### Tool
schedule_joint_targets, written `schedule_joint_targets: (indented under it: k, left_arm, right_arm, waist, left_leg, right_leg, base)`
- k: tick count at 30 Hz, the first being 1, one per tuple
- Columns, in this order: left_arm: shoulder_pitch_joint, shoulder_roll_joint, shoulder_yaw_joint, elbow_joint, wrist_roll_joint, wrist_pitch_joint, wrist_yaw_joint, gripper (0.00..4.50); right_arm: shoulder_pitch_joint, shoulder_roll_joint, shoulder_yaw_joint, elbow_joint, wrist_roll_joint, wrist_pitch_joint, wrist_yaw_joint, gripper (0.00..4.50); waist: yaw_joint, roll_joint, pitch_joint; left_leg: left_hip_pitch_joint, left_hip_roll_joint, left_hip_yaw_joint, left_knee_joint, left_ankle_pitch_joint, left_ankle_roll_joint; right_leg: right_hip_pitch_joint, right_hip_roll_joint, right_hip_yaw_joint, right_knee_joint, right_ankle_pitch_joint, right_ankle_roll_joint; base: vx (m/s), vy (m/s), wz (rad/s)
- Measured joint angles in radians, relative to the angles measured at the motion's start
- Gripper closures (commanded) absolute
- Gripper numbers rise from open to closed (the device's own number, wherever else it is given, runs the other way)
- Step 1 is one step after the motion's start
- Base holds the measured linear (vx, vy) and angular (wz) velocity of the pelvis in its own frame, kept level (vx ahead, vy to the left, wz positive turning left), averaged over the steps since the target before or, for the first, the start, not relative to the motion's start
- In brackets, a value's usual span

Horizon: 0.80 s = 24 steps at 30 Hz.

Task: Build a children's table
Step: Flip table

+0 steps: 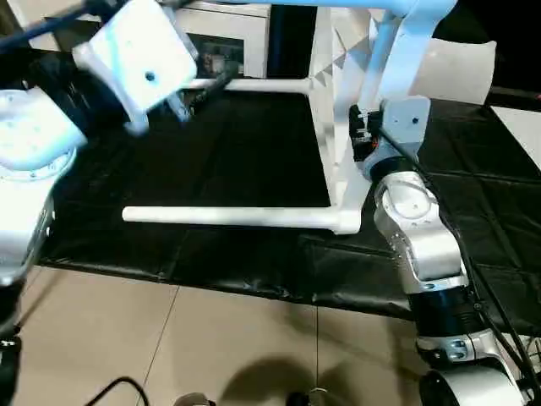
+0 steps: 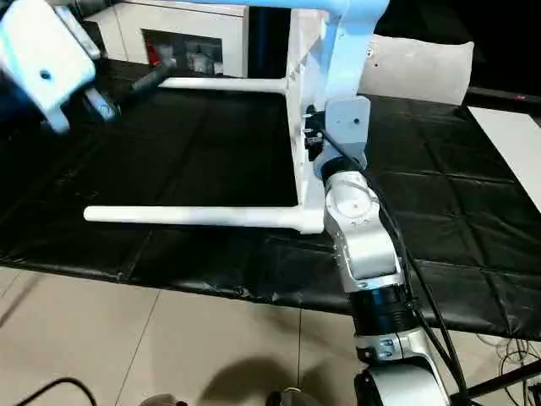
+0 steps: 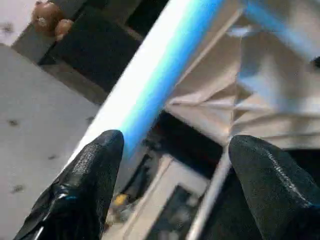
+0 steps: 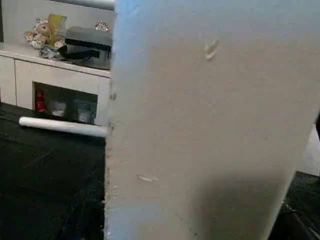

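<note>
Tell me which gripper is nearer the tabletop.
Right. The right gripper is up against the tabletop, which stands on edge. The left gripper hangs off to its left, near the far leg.

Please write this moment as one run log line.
tabletop: on edge, legs fitted | right claw: at tabletop | left claw: open by upper leg

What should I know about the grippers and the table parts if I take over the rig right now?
Left gripper: open, up at an upper leg, not gripping it.
Right gripper: close against the tabletop; grip unclear.
Parts: the tabletop stands on edge on the black sheet, with its legs pointing sideways: near lower leg, far lower leg.
Done: three legs appear socketed.
Left: confirm the fourth leg, check seating, then set the table on its legs.
</note>
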Motion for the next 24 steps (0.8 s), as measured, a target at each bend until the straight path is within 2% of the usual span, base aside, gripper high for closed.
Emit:
schedule_joint_targets:
  k: [2,5,7,10,13,15,17,20,23,24]
  left_arm:
    - [-0.031,0.001,-0.006,0.052,0.033,-0.05,0.011,0.73]
    - [-0.071,0.003,-0.018,0.142,0.082,-0.114,0.027,0.73]
    - [-0.096,0.009,-0.026,0.215,0.121,-0.163,0.043,0.73]
    - [-0.108,0.011,-0.029,0.267,0.144,-0.208,0.055,0.73]
    - [-0.111,0.009,-0.028,0.288,0.144,-0.234,0.054,0.73]
    - [-0.113,0.008,-0.028,0.3,0.144,-0.243,0.054,1.07]
    - [-0.118,0.006,-0.025,0.311,0.145,-0.254,0.054,1.07]
    - [-0.124,-0.005,-0.021,0.33,0.148,-0.268,0.054,1.48]
    - [-0.149,-0.011,-0.02,0.358,0.16,-0.272,0.058,1.54]
    - [-0.158,-0.012,-0.021,0.373,0.166,-0.277,0.058,1.69]
  right_arm:
    - [0.001,-0.003,0.005,-0.007,-0.01,0.012,0.003,2.01]
    - [0.007,-0.006,0.028,-0.034,-0.036,0.019,0.014,1.6]
    - [0.029,-0.003,0.034,-0.068,-0.039,0.033,0.023,1.55]
    - [0.048,0.003,0.045,-0.098,-0.043,0.05,0.023,1.18]
    - [0.075,0.015,0.053,-0.118,-0.044,0.071,0.023,1.09]
    - [0.092,0.022,0.056,-0.137,-0.044,0.081,0.023,1.03]
    - [0.103,0.022,0.056,-0.154,-0.045,0.087,0.028,1.03]
    - [0.11,0.023,0.056,-0.177,-0.047,0.099,0.032,1.03]
    - [0.124,0.023,0.056,-0.19,-0.049,0.101,0.032,1.03]
    - [0.133,0.024,0.056,-0.192,-0.05,0.103,0.034,1.03]
  waist:
    - [0.0,0.0,0.0]
    - [-0.003,-0.001,0.0]
    - [-0.004,-0.001,0.0]
    - [-0.004,0.0,0.0]
    - [-0.004,0.0,0.0]
    - [-0.004,0.0,0.0]
    - [-0.004,0.0,0.0]
    - [-0.004,0.0,0.0]
    - [-0.003,0.0,0.0]
    - [-0.003,0.0,0.0]
  left_leg:
    - [0.0,0.0,0.0,0.0,0.0,0.0]
    - [0.001,0.001,-0.002,0.0,0.0,0.0]
    - [0.001,0.003,-0.002,0.0,0.0,0.0]
    - [0.002,0.005,-0.003,-0.001,0.0,0.0]
    - [0.002,0.005,-0.003,-0.001,0.0,0.0]
    - [0.003,0.005,-0.003,-0.001,0.0,0.0]
    - [0.003,0.005,-0.004,-0.001,0.0,-0.001]
    - [0.003,0.005,-0.004,-0.001,0.001,-0.001]
    - [0.003,0.005,-0.004,-0.001,0.001,-0.001]
    - [0.003,0.005,-0.004,-0.001,0.001,-0.001]
  right_leg:
    - [0.0,0.001,0.0,0.0,0.0,0.0]
    - [0.001,0.003,0.0,0.0,0.001,-0.001]
    - [0.001,0.005,0.001,0.0,0.001,-0.002]
    - [0.001,0.007,0.0,0.0,0.001,-0.003]
    - [0.002,0.007,0.0,0.0,0.001,-0.004]
    - [0.002,0.007,0.0,0.0,0.002,-0.004]
    - [0.003,0.007,0.0,0.0,0.002,-0.004]
    - [0.003,0.007,0.0,0.001,0.002,-0.004]
    - [0.003,0.007,0.0,0.001,0.002,-0.004]
    - [0.003,0.007,0.0,0.001,0.002,-0.004]
  base:
    - [0.0,0.0,0.0]
    - [0.0,0.0,0.0]
    - [0.0,0.0,0.0]
    - [0.0,0.0,0.0]
    - [0.0,0.0,0.0]
    - [0.0,0.0,0.0]
    - [0.0,0.0,0.0]
    - [0.0,0.0,0.0]
    - [0.0,0.0,0.0]
    - [0.0,0.0,0.0]
